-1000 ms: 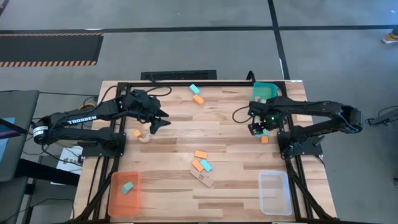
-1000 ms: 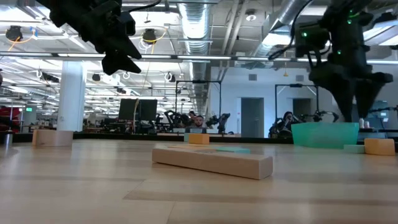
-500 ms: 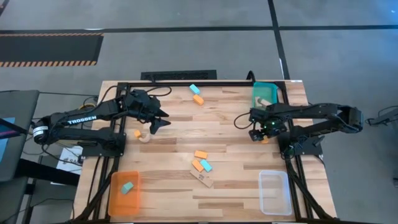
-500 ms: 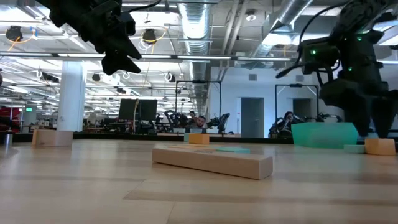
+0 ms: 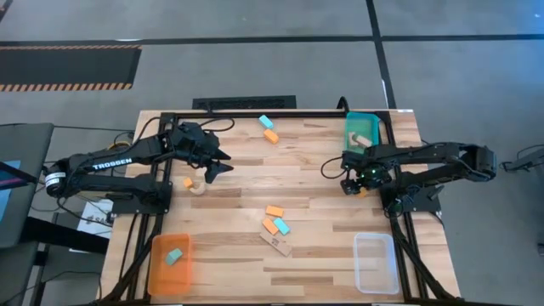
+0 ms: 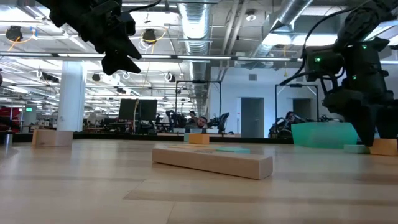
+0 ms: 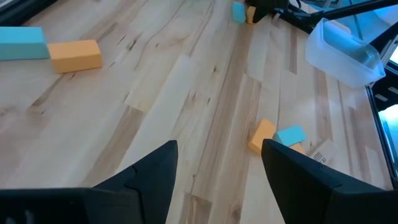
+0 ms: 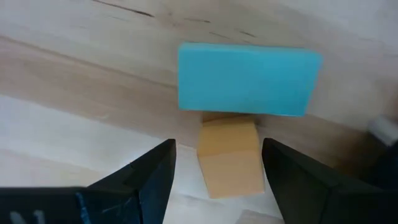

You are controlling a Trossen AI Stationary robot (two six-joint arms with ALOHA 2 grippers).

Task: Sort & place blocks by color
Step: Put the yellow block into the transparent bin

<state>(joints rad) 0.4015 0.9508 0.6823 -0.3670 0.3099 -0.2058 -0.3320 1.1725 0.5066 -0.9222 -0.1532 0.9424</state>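
- Right gripper (image 8: 214, 165) hangs low over the right side of the table, and I see its two fingers spread apart with a small orange block between them.
- I see that small orange block (image 8: 228, 155) touching a teal block (image 8: 249, 79).
- Nearest to me, I see an orange tray (image 5: 170, 262) at the left corner with one teal block inside (image 5: 174, 256).
- At the near right corner sits a clear tray (image 5: 375, 263).
- Near the middle I see a tan wood block (image 5: 277, 245), two orange blocks (image 5: 271, 218) and a teal one (image 5: 281, 225), all close together.
- Farther back on the left, a little orange block (image 5: 188, 182) lies beside a curved tan piece (image 5: 199, 187).
- My left gripper (image 7: 217, 168) floats above the table there, fingers wide apart, holding nothing.
- At the far edge, a teal block (image 5: 265, 121) and an orange block (image 5: 270, 135) lie side by side.
- In the far right corner I see a teal tray (image 5: 350, 129) with a tan block (image 5: 361, 140) in it.
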